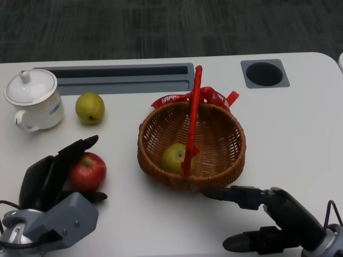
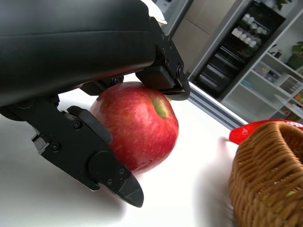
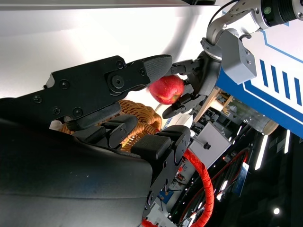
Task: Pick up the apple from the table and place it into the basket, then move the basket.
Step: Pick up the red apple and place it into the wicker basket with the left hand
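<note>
Hiding part of the red apple (image 1: 88,171), the left robot hand (image 1: 51,179) wraps fingers around both its sides on the tabletop (image 1: 300,123), left of the basket (image 1: 225,155). Its skin is glossy red with a yellow-green patch at the stem. Three fruits show: this one, a green apple (image 1: 174,157) inside the basket partly behind the red handle (image 1: 193,118), and another green one (image 1: 89,107) beside the single white cup (image 1: 33,99). Cut off by the frame's edge, the right robot hand (image 1: 262,219) holds nothing, fingers spread just before the basket.
</note>
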`<state>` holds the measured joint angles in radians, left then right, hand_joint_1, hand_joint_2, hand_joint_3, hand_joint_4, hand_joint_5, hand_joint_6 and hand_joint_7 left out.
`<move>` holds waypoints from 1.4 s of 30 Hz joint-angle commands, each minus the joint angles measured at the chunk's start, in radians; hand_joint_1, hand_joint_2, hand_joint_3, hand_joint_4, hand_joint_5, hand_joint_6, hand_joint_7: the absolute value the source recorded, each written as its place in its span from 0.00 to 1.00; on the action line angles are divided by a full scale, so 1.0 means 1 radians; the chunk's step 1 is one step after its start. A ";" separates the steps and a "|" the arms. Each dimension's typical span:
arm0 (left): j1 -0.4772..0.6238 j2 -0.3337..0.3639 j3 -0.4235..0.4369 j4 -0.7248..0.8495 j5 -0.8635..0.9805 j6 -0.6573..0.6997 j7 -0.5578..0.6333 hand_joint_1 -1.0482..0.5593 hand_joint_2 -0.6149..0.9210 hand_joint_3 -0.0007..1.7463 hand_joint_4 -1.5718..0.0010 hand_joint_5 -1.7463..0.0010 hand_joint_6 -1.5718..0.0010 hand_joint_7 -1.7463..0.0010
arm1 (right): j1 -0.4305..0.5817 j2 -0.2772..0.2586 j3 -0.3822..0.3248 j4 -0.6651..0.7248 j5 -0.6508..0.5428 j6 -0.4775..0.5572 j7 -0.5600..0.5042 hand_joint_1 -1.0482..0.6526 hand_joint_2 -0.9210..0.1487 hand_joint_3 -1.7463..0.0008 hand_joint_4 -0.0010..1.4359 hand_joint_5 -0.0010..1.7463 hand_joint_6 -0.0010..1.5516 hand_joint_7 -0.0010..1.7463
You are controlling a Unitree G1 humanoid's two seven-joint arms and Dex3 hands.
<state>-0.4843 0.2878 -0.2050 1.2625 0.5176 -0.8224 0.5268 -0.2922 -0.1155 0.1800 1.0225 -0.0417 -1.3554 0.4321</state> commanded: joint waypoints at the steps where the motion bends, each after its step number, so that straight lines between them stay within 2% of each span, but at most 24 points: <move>1: 0.025 0.013 0.009 -0.036 -0.013 -0.075 0.066 0.57 0.95 0.00 0.25 0.97 0.32 0.98 | 0.005 -0.012 0.000 -0.005 0.003 -0.006 -0.004 0.29 0.00 0.99 0.47 0.00 0.38 0.00; 10: 0.051 0.034 0.048 -0.169 0.006 -0.199 0.239 0.57 0.95 0.00 0.25 0.99 0.32 0.99 | 0.002 -0.010 -0.002 0.006 -0.012 -0.013 -0.013 0.28 0.00 0.97 0.48 0.00 0.38 0.00; 16: 0.050 0.041 0.068 -0.258 0.016 -0.226 0.263 0.58 0.94 0.00 0.24 0.99 0.32 0.99 | -0.001 -0.008 0.000 0.009 -0.010 -0.011 -0.010 0.29 0.00 0.97 0.48 0.00 0.38 0.00; 22: 0.051 0.020 0.086 -0.371 -0.047 -0.265 0.157 0.57 0.94 0.00 0.25 1.00 0.32 1.00 | -0.002 -0.006 0.003 0.017 -0.011 -0.016 -0.007 0.29 0.00 0.96 0.47 0.00 0.38 0.00; 29: 0.007 -0.048 0.083 -0.449 -0.179 -0.262 -0.052 0.56 0.94 0.00 0.23 0.99 0.30 0.99 | -0.002 -0.003 0.012 0.015 -0.011 -0.012 -0.003 0.30 0.00 0.95 0.47 0.00 0.38 0.00; 35: -0.045 -0.106 0.088 -0.447 -0.257 -0.233 -0.196 0.57 0.93 0.00 0.22 0.99 0.29 0.99 | 0.001 0.001 0.008 0.008 -0.034 -0.011 -0.023 0.29 0.00 0.94 0.47 0.00 0.37 0.00; 42: -0.081 -0.151 0.085 -0.413 -0.251 -0.215 -0.263 0.62 0.91 0.00 0.20 0.99 0.28 0.99 | 0.008 -0.002 0.007 0.001 -0.039 -0.011 -0.035 0.29 0.00 0.94 0.47 0.00 0.38 0.00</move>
<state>-0.5406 0.1349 -0.1284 0.8390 0.2757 -1.0336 0.2762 -0.2913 -0.1057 0.1907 1.0287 -0.0845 -1.3640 0.4066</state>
